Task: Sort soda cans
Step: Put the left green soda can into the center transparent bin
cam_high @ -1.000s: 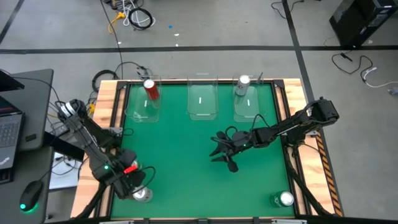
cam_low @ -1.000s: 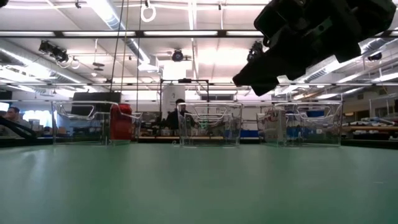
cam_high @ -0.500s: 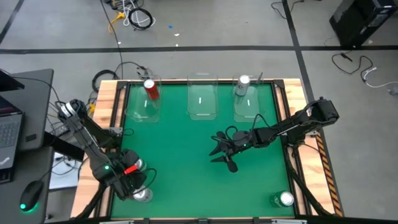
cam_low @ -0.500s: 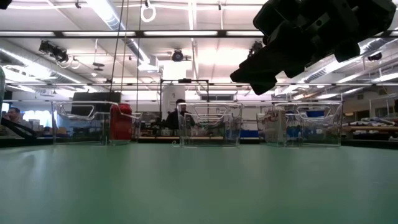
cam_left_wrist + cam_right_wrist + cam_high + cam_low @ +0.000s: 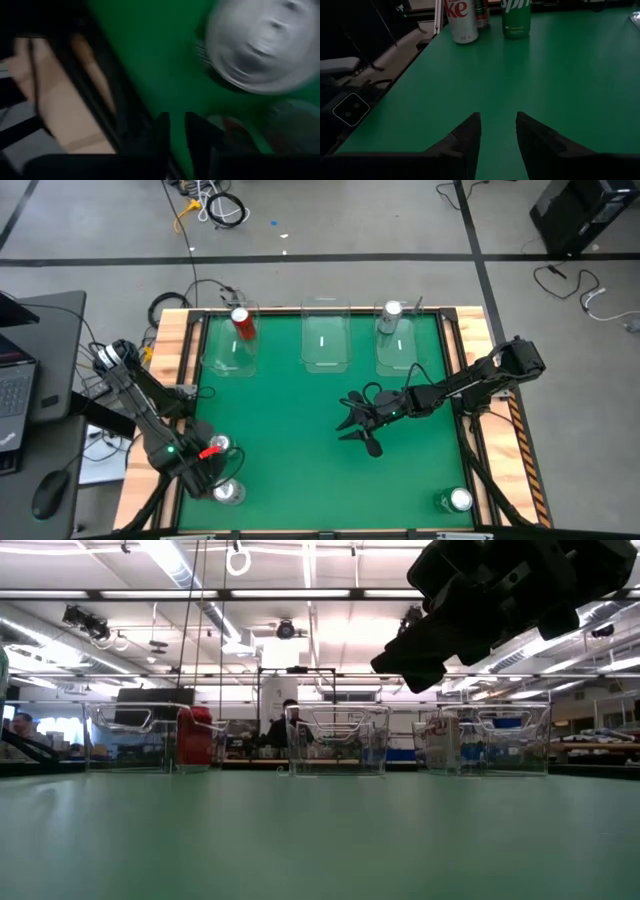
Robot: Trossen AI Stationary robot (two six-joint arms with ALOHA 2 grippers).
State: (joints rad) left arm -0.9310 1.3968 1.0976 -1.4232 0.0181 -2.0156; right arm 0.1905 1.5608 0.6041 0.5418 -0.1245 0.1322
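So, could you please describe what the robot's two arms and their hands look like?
Both arms are dark, nearly black, built of slim jointed links. The left arm shows a small green light and a red patch near its hand. The right arm ends in a hand with dark loops of cable beside it; its two fingers are dark, tapered wedges.

Grey concrete floor (image 5: 330,220) surrounds the wooden-edged table (image 5: 172,340), crossed by dark tape lines (image 5: 478,250), with loose cables (image 5: 205,205) lying on it. A desk with a laptop (image 5: 15,395) stands alongside. Long ceiling lights (image 5: 170,560) brighten the room; a person (image 5: 288,725), possibly seated, is far back.
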